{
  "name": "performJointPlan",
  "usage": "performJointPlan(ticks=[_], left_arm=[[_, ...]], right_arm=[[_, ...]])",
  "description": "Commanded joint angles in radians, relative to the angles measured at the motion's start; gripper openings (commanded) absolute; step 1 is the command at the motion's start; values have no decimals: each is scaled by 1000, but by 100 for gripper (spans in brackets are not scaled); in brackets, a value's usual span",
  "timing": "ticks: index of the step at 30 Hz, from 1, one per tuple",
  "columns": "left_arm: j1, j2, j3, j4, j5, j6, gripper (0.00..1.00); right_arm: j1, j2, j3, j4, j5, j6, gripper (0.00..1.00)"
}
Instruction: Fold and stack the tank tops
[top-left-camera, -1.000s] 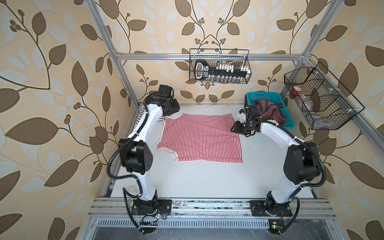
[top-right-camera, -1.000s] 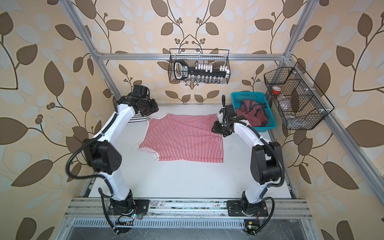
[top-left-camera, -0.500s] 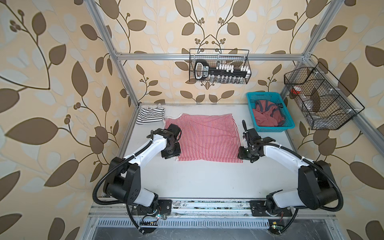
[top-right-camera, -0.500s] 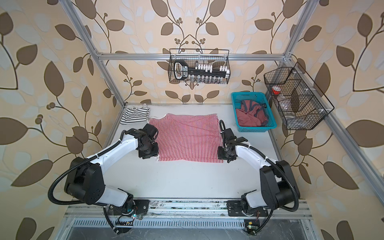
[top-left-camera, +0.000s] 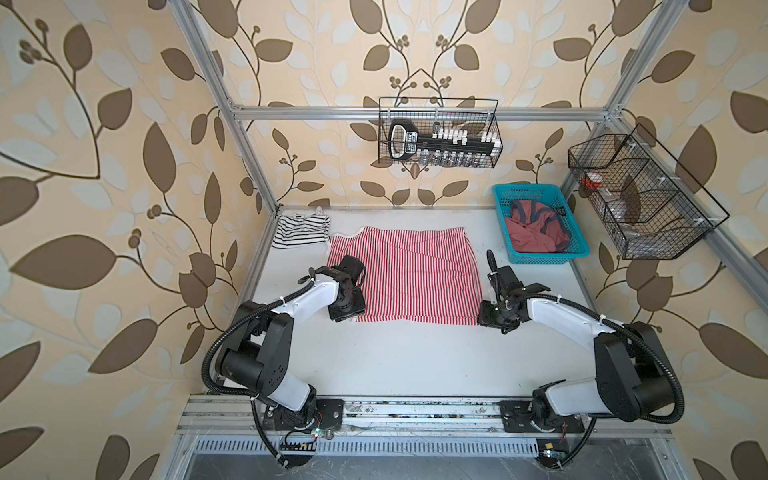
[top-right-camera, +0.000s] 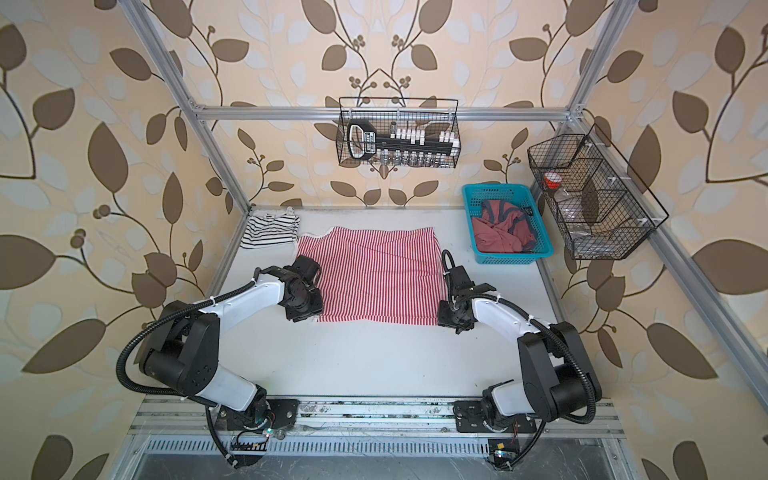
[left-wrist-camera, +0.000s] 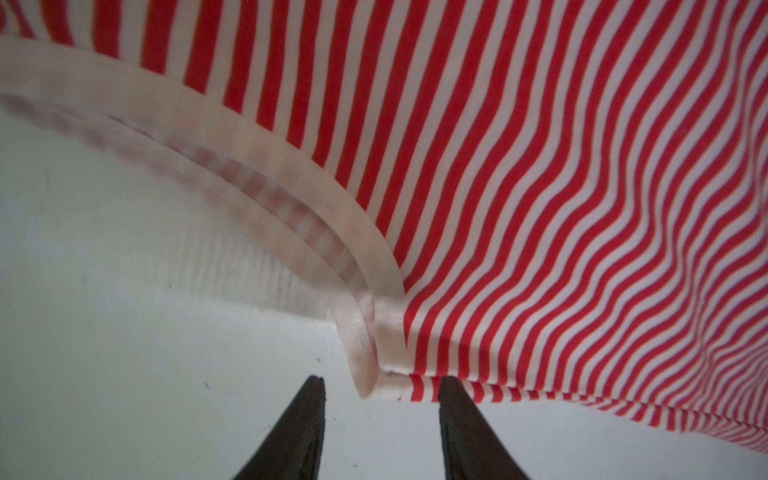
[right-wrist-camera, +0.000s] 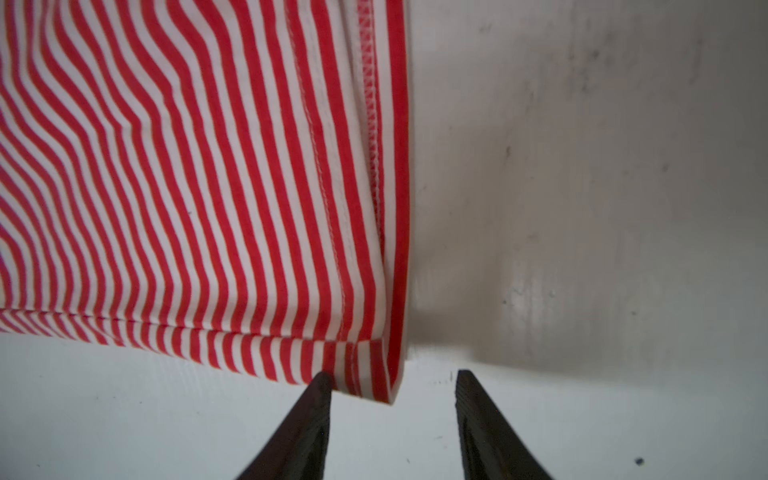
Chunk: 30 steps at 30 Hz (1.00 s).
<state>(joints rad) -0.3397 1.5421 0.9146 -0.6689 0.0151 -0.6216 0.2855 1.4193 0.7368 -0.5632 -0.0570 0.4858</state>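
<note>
The red-striped tank top (top-left-camera: 403, 274) lies spread flat in the middle of the desk (top-left-camera: 415, 361). The black-striped tank top (top-left-camera: 301, 230) sits folded in the far left corner, just beside it. The left claw (left-wrist-camera: 380, 380) is at the red top's near left corner, and the right claw (right-wrist-camera: 392, 378) is at its near right corner. Both claws are partly open and hold nothing, with a cloth corner lying between the tips

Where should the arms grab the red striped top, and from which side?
Probably its two near corners, low from the robot's side: the red top lies flat on the table, and the open left tool and right tool each face one.
</note>
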Motion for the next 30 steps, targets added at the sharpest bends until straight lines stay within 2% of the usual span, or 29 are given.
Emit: performJointPlan(ticks=[1, 7, 9, 12, 16, 18, 24, 30], left_arm=[[1, 20, -19, 27, -17, -25, 48], [1, 60, -33, 64, -12, -38, 50], [0, 73, -37, 70, -8, -39, 49], [1, 87, -46, 81, -12, -43, 43], [1, 107, -59, 98, -5, -47, 23], [1, 109, -61, 95, 3, -49, 1], [-1, 41, -101, 66, 34, -41, 0], [-14, -90, -113, -28, 44, -22, 0]], right_arm=[[-2, 13, -25, 33, -29, 19, 50], [-6, 21, -32, 61, -42, 26, 49], [-6, 28, -32, 63, -46, 27, 43], [-6, 36, -36, 67, -49, 25, 29], [-5, 39, -46, 68, -47, 25, 9], [-6, 29, -52, 59, -47, 26, 0], [0, -68, -87, 2, -18, 28, 0], [18, -201, -103, -65, -15, 57, 0]])
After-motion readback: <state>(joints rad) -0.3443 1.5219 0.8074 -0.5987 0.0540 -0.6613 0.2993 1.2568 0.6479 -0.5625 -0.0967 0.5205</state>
